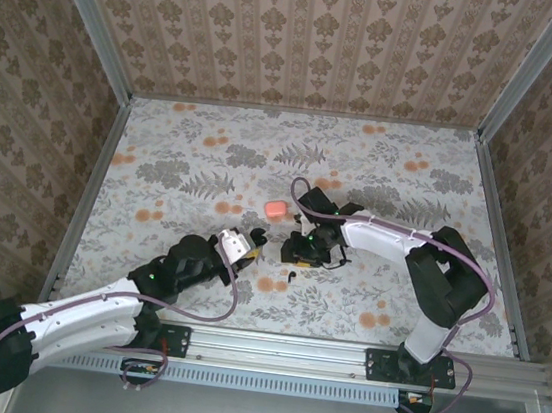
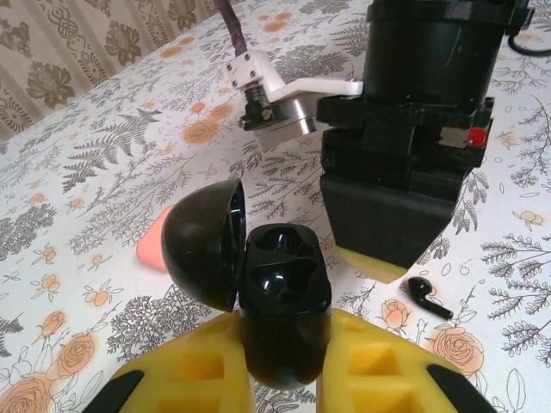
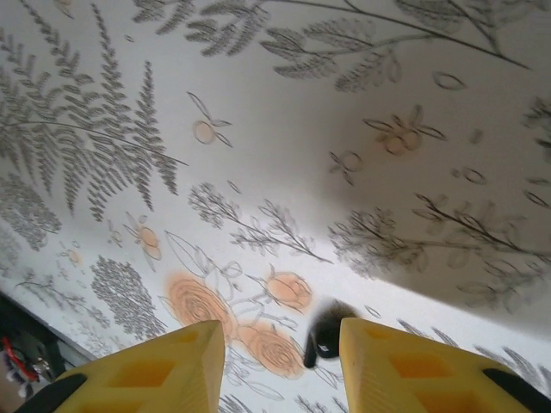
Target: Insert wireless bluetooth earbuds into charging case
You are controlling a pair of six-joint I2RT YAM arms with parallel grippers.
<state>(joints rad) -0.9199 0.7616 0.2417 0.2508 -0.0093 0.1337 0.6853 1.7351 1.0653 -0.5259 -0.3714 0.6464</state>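
left pincer (image 2: 284,366): clamped on the lower body of the black charging case, with a yellow finger (image 2: 194,379) on each side
black charging case (image 2: 284,297): held near the middle of the desk, its lid (image 2: 202,245) swung open to one side; two dark glossy wells face up, and whether anything sits in them cannot be told
right pincer (image 3: 280,357): partly open and gripping nothing, pointing down at the desk just beside the open case
black earbud (image 3: 325,337): lying on the desk just clear of the right pincer's fingers, close to one of them, not squeezed
salmon-pink case (image 1: 276,210): closed, on the desk just beyond the two pincers, apart from both
desk (image 1: 391,170): covered in a grey fern and orange flower print
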